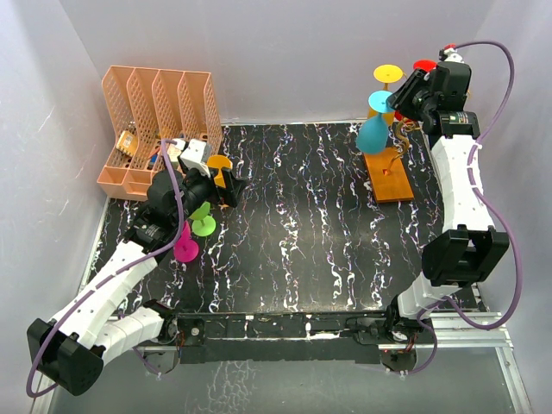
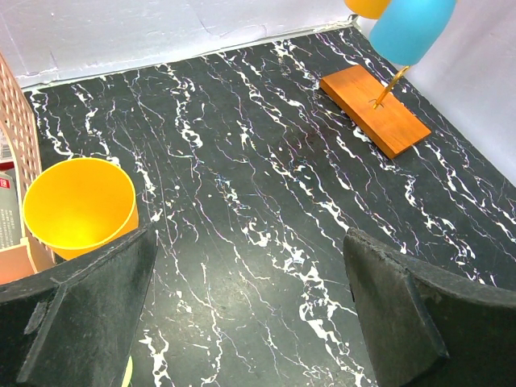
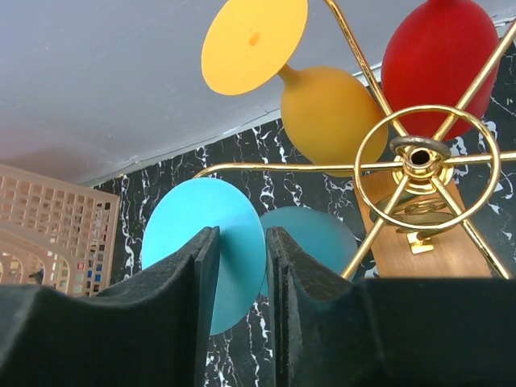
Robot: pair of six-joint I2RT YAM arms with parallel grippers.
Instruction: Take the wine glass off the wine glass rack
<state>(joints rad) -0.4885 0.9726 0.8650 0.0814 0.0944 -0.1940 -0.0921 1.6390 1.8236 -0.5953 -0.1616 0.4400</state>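
The wine glass rack (image 3: 419, 157) is gold wire on an orange-brown base (image 1: 390, 177), at the table's far right. From its arms hang, upside down, a blue wine glass (image 1: 373, 134), a yellow one (image 3: 322, 113) and a red one (image 3: 439, 64). My right gripper (image 3: 242, 234) is up at the rack (image 1: 398, 99), jaws a narrow gap apart. The blue glass's round foot (image 3: 234, 226) shows in that gap; I cannot tell if a finger touches it. My left gripper (image 2: 250, 238) hangs wide open and holds nothing, over the table's left side beside a yellow glass (image 2: 79, 211).
A peach file organizer (image 1: 155, 103) stands at the back left. Green (image 1: 203, 226) and magenta (image 1: 185, 250) glasses sit on the table by the left arm. White walls close in the back and both sides. The left wrist view shows the rack base (image 2: 373, 110) far right.
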